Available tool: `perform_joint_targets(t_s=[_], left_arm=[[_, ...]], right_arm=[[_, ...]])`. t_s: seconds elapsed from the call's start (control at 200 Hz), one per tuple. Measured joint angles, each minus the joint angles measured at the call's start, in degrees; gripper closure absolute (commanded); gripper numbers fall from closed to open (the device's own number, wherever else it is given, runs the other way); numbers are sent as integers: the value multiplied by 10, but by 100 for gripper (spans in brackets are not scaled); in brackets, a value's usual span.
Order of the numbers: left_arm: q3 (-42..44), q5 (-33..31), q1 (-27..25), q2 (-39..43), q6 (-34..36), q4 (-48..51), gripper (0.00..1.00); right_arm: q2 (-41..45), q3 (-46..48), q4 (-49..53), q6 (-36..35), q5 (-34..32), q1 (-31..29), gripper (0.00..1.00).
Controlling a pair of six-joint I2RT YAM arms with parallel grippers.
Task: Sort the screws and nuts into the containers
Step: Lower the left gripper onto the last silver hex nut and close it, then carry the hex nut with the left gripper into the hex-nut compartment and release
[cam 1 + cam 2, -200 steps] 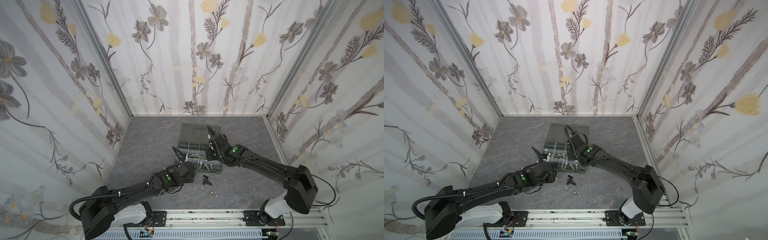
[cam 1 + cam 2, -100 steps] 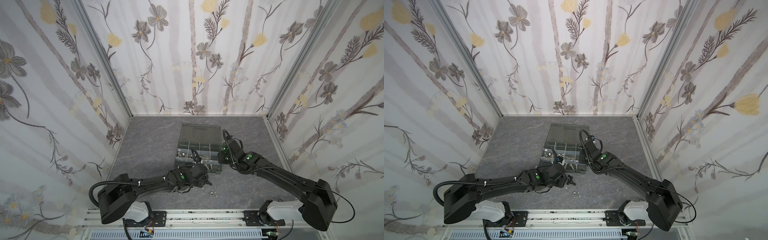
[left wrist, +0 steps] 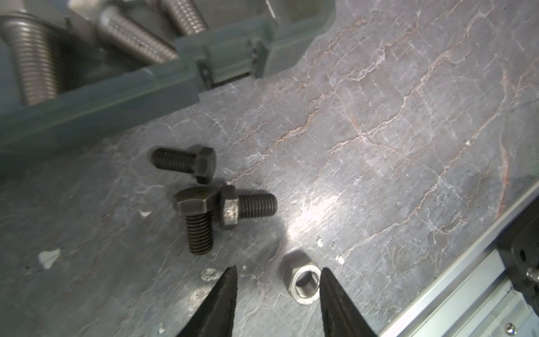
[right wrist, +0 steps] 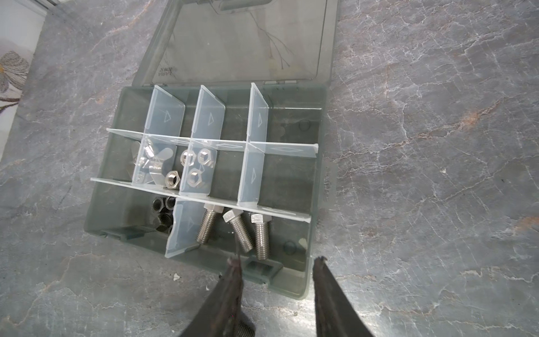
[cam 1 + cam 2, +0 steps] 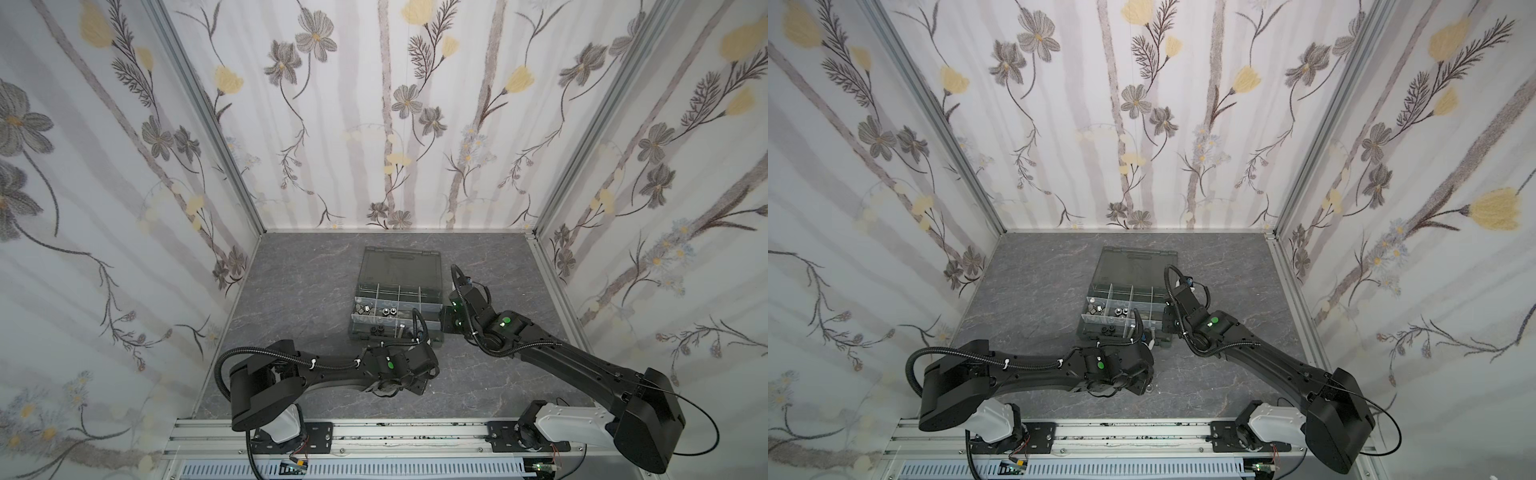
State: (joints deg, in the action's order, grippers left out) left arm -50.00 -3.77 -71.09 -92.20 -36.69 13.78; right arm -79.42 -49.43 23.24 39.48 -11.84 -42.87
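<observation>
Left wrist view has a loose silver nut (image 3: 303, 281) lying flat on the grey table (image 3: 393, 131), hole upward, between the spread fingers of the left gripper (image 3: 277, 270). It sits much nearer one finger than the other, perhaps just touching it, and nothing is pinched.

To take it well, I judge the gripper should shift sideways until the nut is centred and drop until the tips meet the table. It should then close across two flat faces, so the nut neither spins nor squirts out.

Three dark bolts (image 3: 198, 204) lie in a loose cluster just beyond the fingertips, two of them head against head. A careless sweep could knock them. The metal rail (image 3: 452, 291) at the table's edge runs near on the other side, so there is little room to overshoot.

The case (image 3: 87, 111) stands open just past the bolts, with silver bolts (image 3: 137, 38) already in its nearest compartment. In the right wrist view, hex nuts (image 4: 194, 166) sit in a middle-row compartment beside the wing nuts (image 4: 151, 160). Black nuts (image 4: 163, 210) fill a front corner compartment. The silver nut likely belongs with the hex nuts.

Upright clear dividers (image 4: 253, 116) make these slots narrow, so the drop probably needs a steep approach. The right gripper (image 4: 277, 260) hangs near the case's front edge, fingers apart with nothing between the tips, and may crowd the left arm's way in. The lid (image 4: 242, 40) lies folded back behind.
</observation>
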Motion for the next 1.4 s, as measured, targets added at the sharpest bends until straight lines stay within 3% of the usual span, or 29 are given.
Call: perform_joint_targets(t_s=[0.265,0.69,1.399], left_arm=[[-22,20,-17,-33,5,0,51],[-30,1,-30,-60,20,20,52],[-61,-47,-50,-86,52,64,73]], right_arm=[[54,40,-4,-1,-1,10,58],[97,89,-7,5,-1,22,57],[126,110,-7,16,-10,30,57]])
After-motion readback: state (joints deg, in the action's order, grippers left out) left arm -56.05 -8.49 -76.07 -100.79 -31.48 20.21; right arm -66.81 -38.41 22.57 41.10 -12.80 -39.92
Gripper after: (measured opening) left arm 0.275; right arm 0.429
